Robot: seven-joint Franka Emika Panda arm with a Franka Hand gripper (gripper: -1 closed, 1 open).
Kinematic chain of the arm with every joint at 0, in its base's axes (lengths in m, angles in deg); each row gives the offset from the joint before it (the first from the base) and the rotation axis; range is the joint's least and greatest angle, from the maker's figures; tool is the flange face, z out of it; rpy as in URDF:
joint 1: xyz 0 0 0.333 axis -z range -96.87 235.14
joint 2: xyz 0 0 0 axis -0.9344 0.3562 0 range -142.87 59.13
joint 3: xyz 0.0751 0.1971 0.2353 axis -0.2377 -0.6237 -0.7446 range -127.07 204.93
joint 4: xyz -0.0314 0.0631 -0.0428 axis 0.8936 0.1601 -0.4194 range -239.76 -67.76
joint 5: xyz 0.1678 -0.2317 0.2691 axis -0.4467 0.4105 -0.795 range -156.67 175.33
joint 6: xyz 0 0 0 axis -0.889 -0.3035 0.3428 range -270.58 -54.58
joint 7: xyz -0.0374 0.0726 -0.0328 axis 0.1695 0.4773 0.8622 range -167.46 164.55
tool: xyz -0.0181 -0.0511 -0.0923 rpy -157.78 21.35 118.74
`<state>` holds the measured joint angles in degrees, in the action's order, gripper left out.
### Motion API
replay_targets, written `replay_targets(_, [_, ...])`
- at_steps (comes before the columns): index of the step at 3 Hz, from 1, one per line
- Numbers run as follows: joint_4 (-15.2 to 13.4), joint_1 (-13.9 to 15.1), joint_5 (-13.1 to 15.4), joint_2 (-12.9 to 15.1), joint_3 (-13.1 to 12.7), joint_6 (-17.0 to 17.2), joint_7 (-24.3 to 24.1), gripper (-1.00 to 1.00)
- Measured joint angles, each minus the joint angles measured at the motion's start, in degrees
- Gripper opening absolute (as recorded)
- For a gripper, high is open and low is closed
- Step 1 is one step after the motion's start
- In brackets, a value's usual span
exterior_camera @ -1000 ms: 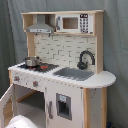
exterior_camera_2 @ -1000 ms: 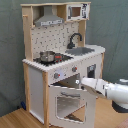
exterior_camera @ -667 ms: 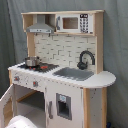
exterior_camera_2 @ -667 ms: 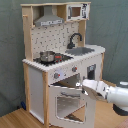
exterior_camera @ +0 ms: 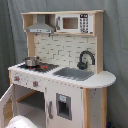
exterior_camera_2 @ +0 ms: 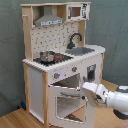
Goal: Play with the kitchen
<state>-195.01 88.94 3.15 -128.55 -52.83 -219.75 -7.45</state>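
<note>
The kitchen (exterior_camera: pixel 75 80) (exterior_camera_2: pixel 60 60) is white and light wood, with a grey hood (exterior_camera: pixel 41 26), a black faucet (exterior_camera: pixel 85 59), a sink (exterior_camera: pixel 74 73) and a small pot (exterior_camera: pixel 32 61) on the stovetop. Two knobs (exterior_camera_2: pixel 65 72) sit on the front panel. The windowed oven door (exterior_camera_2: pixel 67 105) hangs open, swung outward. In the second exterior view my white arm reaches in from the second exterior view's right, and the gripper (exterior_camera_2: pixel 88 91) is at the door's upper edge. In the first exterior view only a white part of the arm (exterior_camera: pixel 20 122) shows at the bottom left.
A microwave (exterior_camera: pixel 70 23) sits on the top shelf beside the hood. A small cupboard door (exterior_camera: pixel 62 105) is shut under the sink. Grey curtain hangs behind the kitchen, and it stands on a wooden floor (exterior_camera_2: pixel 15 120).
In the second exterior view my arm has moved down, bringing the gripper closer to the open oven door's upper edge. The kitchen itself has not changed.
</note>
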Motion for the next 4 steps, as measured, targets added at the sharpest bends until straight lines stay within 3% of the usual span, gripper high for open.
replay_targets(4, [-0.53, 0.03, 0.02, 0.02, -4.58, 9.36, -22.39, 1.0])
